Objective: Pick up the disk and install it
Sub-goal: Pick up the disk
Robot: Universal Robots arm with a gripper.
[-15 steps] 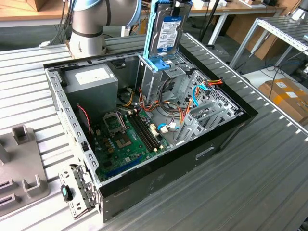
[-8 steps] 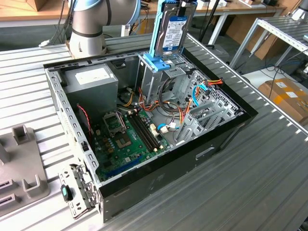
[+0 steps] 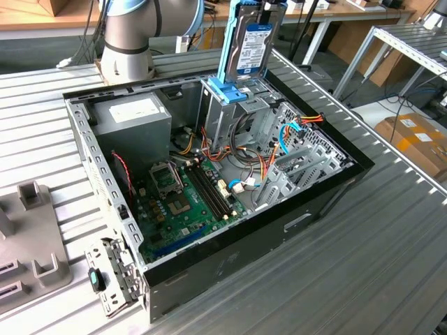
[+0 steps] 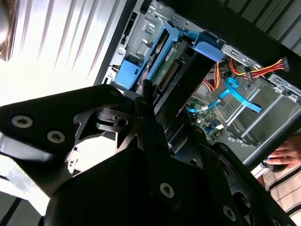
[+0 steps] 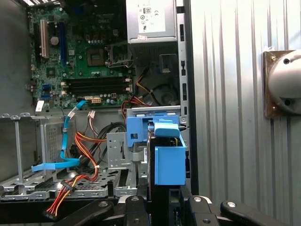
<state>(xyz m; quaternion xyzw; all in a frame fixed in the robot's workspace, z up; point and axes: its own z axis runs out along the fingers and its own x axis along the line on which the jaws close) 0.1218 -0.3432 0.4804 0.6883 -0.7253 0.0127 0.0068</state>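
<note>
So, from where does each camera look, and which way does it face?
Exterior view: off the arm, above the table, looking down into the open computer case; the arm's base shows beyond it.
First wrist view: on the wrist, looking along the gripper, past the disk, down onto the motherboard.
Second wrist view: on the wrist, looking aslant past the gripper's black links into the case.
Both wrist views share the gripper shut on the disk.

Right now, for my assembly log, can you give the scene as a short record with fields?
disk: upright, held over the drive cage, lower end near its blue bracket
tool: shut on the disk's upper end
case: open, lying on its side on the table
installed: not yet seated
</note>
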